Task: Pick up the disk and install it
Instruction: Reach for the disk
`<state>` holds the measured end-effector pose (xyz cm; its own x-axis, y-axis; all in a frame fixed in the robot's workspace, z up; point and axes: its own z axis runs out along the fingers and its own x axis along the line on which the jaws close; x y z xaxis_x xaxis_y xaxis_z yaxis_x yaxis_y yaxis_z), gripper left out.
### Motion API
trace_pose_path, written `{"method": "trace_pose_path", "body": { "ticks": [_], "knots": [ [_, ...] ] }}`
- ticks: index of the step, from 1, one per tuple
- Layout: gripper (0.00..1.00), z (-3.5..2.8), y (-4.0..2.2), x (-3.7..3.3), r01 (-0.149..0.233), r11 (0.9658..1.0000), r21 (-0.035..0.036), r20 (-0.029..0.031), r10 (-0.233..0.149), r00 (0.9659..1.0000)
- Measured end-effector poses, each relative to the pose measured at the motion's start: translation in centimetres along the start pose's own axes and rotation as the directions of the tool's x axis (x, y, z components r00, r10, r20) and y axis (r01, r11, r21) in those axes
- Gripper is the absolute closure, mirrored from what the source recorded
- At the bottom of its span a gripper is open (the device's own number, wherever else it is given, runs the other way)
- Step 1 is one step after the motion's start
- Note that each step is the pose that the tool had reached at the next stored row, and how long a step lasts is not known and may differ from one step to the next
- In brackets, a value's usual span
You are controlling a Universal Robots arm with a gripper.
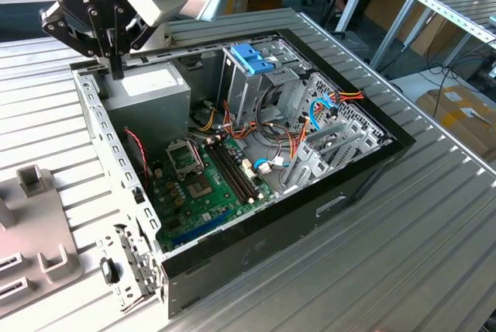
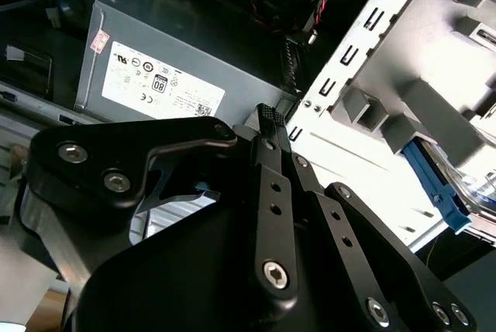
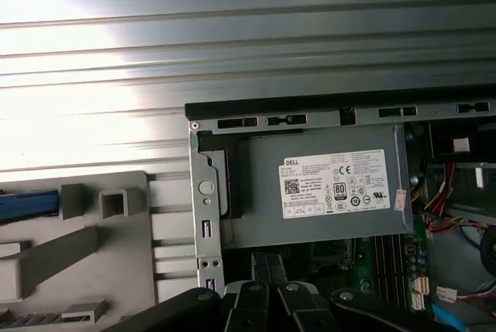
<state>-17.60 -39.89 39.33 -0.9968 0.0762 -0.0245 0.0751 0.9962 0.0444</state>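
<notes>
The disk (image 2: 435,182) lies in a grey holder (image 2: 434,115) outside the computer case; I see its light-blue rail and a bit of grey metal. In the first wrist view the same blue rail of the disk (image 3: 27,204) shows on the grey holder (image 3: 85,247). My gripper (image 1: 115,64) hangs over the case's corner at the exterior view's upper left, above the grey power supply (image 1: 151,91). Its black fingers (image 2: 267,126) are shut together with nothing between them. The gripper is well apart from the disk.
The open computer case (image 1: 364,169) sits on a ribbed metal table (image 1: 434,239). Inside it are a green motherboard (image 1: 198,185), coloured cables and a metal drive cage (image 1: 263,91) topped by a blue latch (image 1: 252,59). The grey holder (image 1: 31,231) lies at the exterior view's left.
</notes>
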Motion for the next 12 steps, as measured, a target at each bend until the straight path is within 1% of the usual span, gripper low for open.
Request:
{"method": "trace_pose_path", "body": {
  "ticks": [12],
  "knots": [
    [0.89, -0.03, -0.08, 1.09, 0.000, 1.0000, 0.0000, 0.0000, 0.000, 1.0000]
  ]
}}
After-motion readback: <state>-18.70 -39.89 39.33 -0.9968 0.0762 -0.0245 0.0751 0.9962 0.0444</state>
